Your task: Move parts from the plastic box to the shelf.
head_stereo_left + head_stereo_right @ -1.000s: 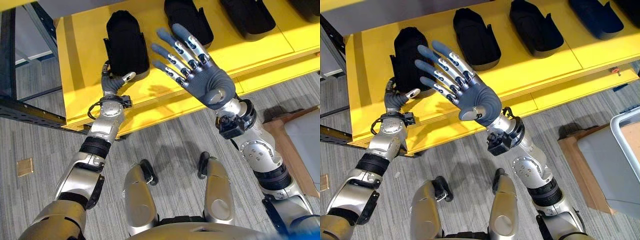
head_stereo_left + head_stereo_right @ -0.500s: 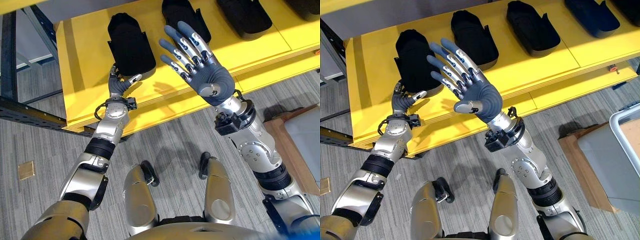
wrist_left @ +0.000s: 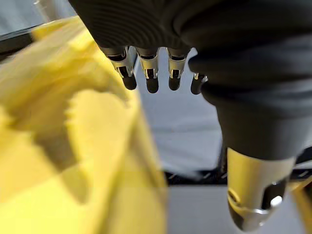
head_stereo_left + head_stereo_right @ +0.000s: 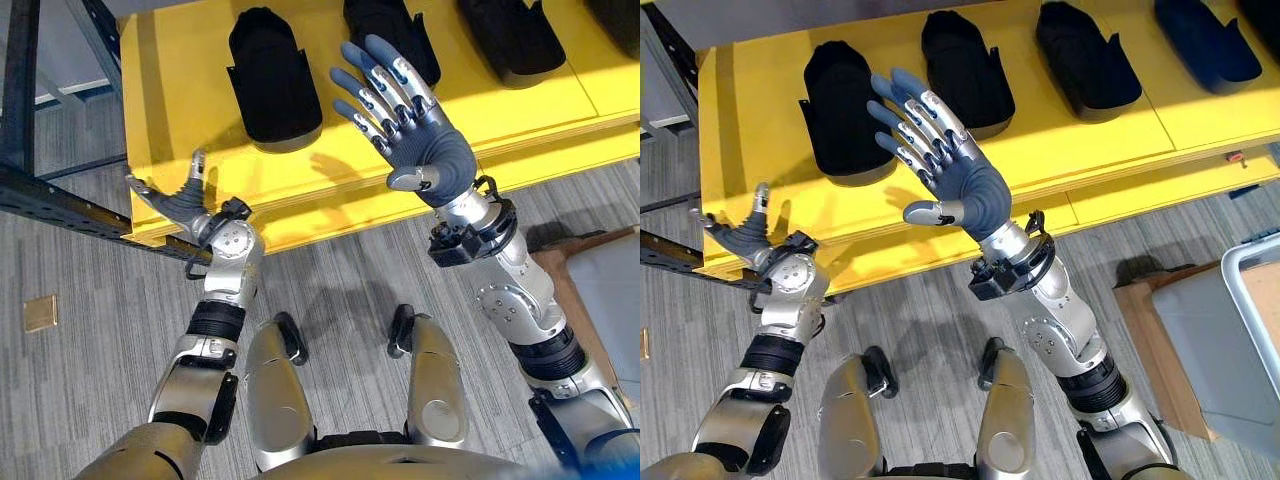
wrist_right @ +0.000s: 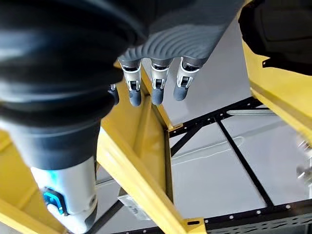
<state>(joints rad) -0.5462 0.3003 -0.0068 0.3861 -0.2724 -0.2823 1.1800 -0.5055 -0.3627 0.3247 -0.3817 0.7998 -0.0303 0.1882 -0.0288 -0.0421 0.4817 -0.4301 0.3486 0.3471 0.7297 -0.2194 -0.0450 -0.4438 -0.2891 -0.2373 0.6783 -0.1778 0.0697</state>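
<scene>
Over the yellow shelf (image 4: 190, 95), raised right hand (image 4: 425, 150), palm toward the camera, fingers straight and spread, holding nothing. Down by the shelf's front left corner, just inside its edge, left hand (image 4: 172, 198), likewise released, fingers splayed and empty; same relaxed row of dark-tipped fingers (image 3: 152, 78) seen in its wrist view, with yellow board beneath.

Along the shelf's far side, black parts lined up in a row: leftmost part (image 4: 847, 110) lying flat, well apart from the left hand; second part (image 4: 965, 70) just behind the right hand's fingertips as seen from the head, contact impossible to judge; third part (image 4: 1085, 60) and fourth part (image 4: 1212, 40) further to the right.

At the far right on the floor, plastic box (image 4: 1250, 340) with a pale rim, resting on a wooden board (image 4: 1155, 340); contents not visible. Below all, grey striped floor (image 4: 930, 320).
</scene>
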